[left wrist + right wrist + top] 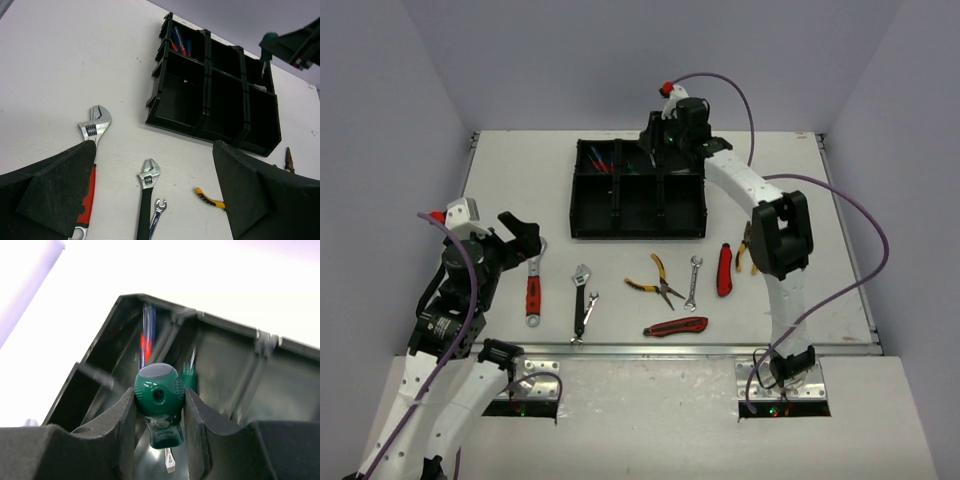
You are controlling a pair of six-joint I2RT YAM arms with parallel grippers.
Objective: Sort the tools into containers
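step: drop-off of the green screwdriver [156, 392] into the black tray [638, 228]; a judgement from the pose.
right hand: the right hand [159, 410] is clenched on the screwdriver's handle near the butt end, pads on both sides, shaft pointing down and away.
position: over the tray's far row, to the right of the far-left compartment. Whether it is over the middle or the right one I cannot tell.
already sorted: red and blue screwdrivers [180, 42] lie in the tray's far-left compartment. A second green shape shows just beside the held handle, too blurred to identify.
left hand: the left hand [520, 235] is released, fingers spread wide, holding nothing. It hovers left of the tray above the red-handled adjustable wrench [533, 290].
on the bench, in front of the tray: black-handled adjustable wrench [581, 300], yellow-handled pliers [658, 280], silver spanner [693, 282] and two red utility knives [724, 270] [676, 327].
how to do it: if like goes with like, the target is the far-middle compartment, where the second green shape lies. Get the tip below the rim and clear of the dividers before letting go. Then open fully and lift straight up.
risk: the grip sits high on a rounded handle, so the tool can pivot. A tip landing on a divider would tip it into the wrong compartment.
progress: early. Most tools are outside the tray.
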